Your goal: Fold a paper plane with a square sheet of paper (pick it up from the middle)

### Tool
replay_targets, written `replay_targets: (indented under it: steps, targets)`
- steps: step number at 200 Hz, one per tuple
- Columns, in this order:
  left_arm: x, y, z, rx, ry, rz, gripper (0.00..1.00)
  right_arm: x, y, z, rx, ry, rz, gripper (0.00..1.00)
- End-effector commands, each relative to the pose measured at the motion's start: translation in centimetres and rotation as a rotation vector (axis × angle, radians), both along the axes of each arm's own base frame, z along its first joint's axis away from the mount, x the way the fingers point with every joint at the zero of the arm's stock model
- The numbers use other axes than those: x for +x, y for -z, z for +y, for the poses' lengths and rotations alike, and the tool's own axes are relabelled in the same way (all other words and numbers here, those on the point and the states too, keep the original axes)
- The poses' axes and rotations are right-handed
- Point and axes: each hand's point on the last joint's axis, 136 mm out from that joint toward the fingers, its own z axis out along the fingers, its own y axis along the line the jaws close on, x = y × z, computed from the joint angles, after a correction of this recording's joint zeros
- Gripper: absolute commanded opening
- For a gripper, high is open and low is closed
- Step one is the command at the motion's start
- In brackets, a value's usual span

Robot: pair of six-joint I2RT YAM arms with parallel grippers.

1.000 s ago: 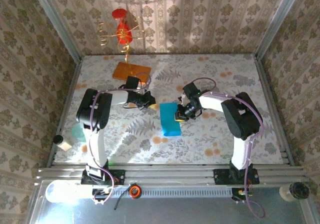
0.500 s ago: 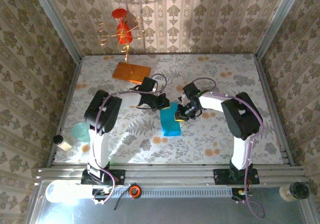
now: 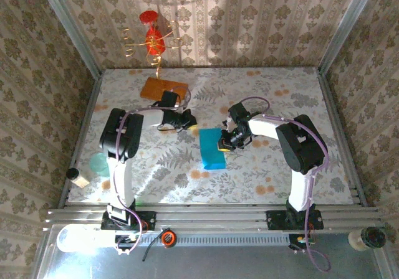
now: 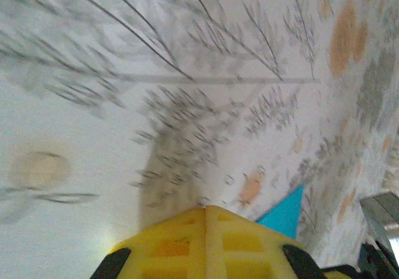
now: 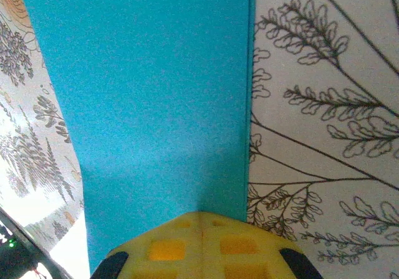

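The sheet of paper (image 3: 212,148), cyan-blue, lies on the flowered table as an upright rectangle half as wide as it is long. My right gripper (image 3: 223,144) is shut, its yellow fingertips (image 5: 201,215) pressed together and resting on the paper (image 5: 156,104) close to its straight right edge. My left gripper (image 3: 190,124) is also shut and holds nothing. It hovers over bare tablecloth up and left of the sheet. In the blurred left wrist view its closed yellow tips (image 4: 206,209) point at the cloth, with a corner of the paper (image 4: 283,215) off to the right.
An orange slab (image 3: 163,89) lies at the back left of the table, behind the left gripper. A red and gold wire ornament (image 3: 153,39) stands by the back wall. A teal cup (image 3: 98,164) sits at the left edge. Patterned walls close in three sides.
The left gripper swung right to the paper's upper left corner half a second ago, then drew back left and slightly away. The right gripper and the paper stayed still.
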Motion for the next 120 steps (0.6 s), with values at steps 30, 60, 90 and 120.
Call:
replay_targets:
  steps: [30,60,90,120]
  targets:
    - [-1.5,-3.9,-0.3,0.025,-0.017,-0.071,0.0,-6.0,9.9,-8.3,-0.438,0.094,0.227,0.0]
    - [-7.0,-4.2,-4.5,0.003,0.004,-0.029,0.0,-6.2,10.1,-8.3,-0.438,0.102,0.228,0.0]
    - [-11.4,-2.5,-7.1,-0.01,0.019,0.046,0.0,-6.3,10.3,-8.4,-0.44,0.104,0.231,0.0]
    - [-13.4,-1.0,-7.7,-0.013,0.031,0.097,0.0,-6.3,10.3,-8.5,-0.441,0.101,0.229,0.0]
